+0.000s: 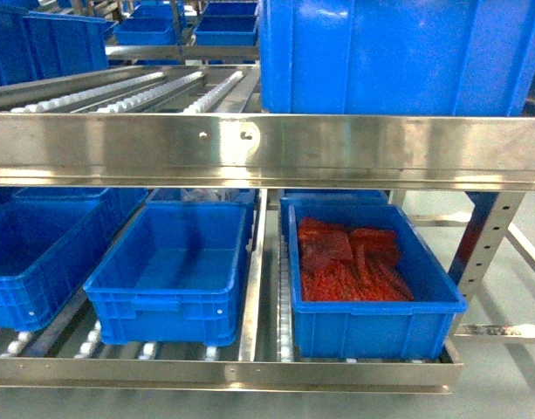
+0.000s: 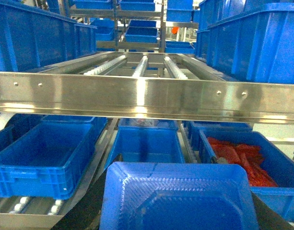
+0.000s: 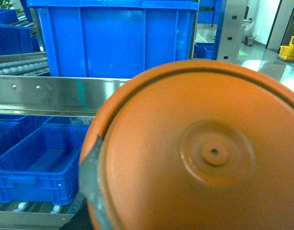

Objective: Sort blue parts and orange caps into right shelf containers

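A blue part, a ridged square tray-like piece, fills the bottom of the left wrist view. It hides my left gripper, whose dark fingers show at its sides. A round orange cap fills the right wrist view, with a grey fingertip of my right gripper against its left edge. On the lower shelf, the right blue crate holds red-orange pieces. The middle crate beside it looks empty. Neither gripper shows in the head view.
A steel shelf rail runs across at mid height, above the lower crates. A large blue crate stands on the upper right shelf. More blue crates sit lower left. Roller tracks cover the upper left shelf.
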